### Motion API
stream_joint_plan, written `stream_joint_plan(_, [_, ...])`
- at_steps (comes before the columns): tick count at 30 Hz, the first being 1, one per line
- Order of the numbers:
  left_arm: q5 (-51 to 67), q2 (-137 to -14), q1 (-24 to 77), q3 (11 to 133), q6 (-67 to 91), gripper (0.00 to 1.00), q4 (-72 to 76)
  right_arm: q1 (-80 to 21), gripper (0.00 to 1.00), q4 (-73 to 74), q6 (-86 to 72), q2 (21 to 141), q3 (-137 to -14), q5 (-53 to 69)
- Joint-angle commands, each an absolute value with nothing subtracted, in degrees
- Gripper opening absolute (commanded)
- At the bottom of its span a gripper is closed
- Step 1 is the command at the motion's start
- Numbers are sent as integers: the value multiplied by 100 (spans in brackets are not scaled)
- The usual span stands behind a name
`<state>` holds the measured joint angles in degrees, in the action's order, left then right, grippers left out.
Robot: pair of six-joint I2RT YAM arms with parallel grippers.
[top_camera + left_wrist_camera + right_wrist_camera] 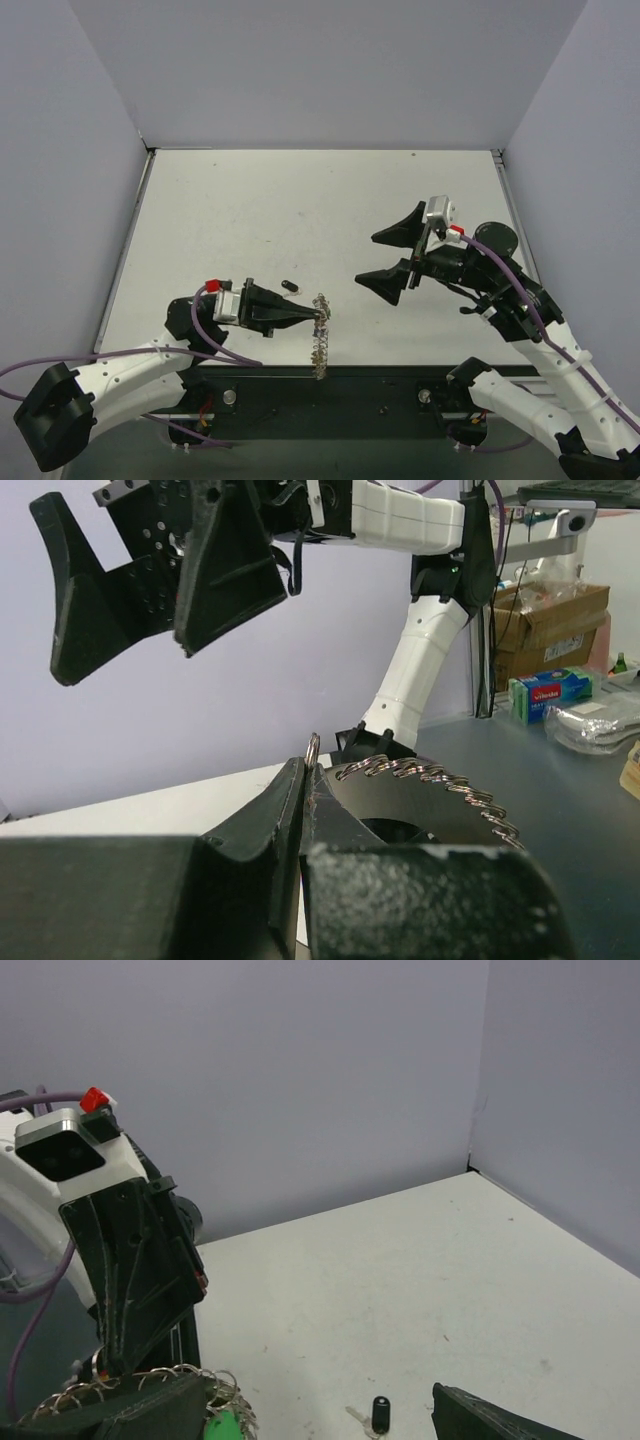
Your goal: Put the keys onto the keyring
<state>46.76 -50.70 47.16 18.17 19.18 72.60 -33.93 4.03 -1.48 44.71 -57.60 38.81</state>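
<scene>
While the left gripper (322, 318) pinches the keyring (320, 350) by its rim, jaws narrow, ring edge-on from above by the near side of the table (300, 200), the right gripper (368, 258) stands apart to its right, jaws spread wide, holding nothing. Item: one green key (225, 1428), apparently hanging at the ring. Item: one dark-headed key (380, 1413), loose on the table just beyond the left gripper. Step in hand, as judged: bringing the right gripper to the held ring. Next move calls for: right gripper brought in to the held ring, then closed on it beside the left gripper.
</scene>
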Motion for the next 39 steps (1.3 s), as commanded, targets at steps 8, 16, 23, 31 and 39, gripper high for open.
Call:
stream_joint_plan(8, [3596, -5001, 4579, 2917, 2347, 0, 7122, -3507, 77, -588, -772, 4746, -5783, 5510])
stream_joint_plan(16, [3296, -5001, 4588, 3234, 2268, 0, 6039, -3726, 66, -1362, -1204, 5045, -5704, 5651])
stream_joint_plan(23, [3261, -5071, 4588, 3287, 2259, 0, 5897, -3823, 60, -1985, -1467, 5256, -5695, 5730])
stream_joint_plan(31, [3217, -5097, 4579, 3296, 2259, 0, 5889, -3955, 57, -2083, -1503, 5502, -5722, 5801])
stream_joint_plan(39, [3261, -5159, 4588, 3322, 2338, 0, 6003, -4008, 53, -1969, -1354, 5590, -5695, 5704])
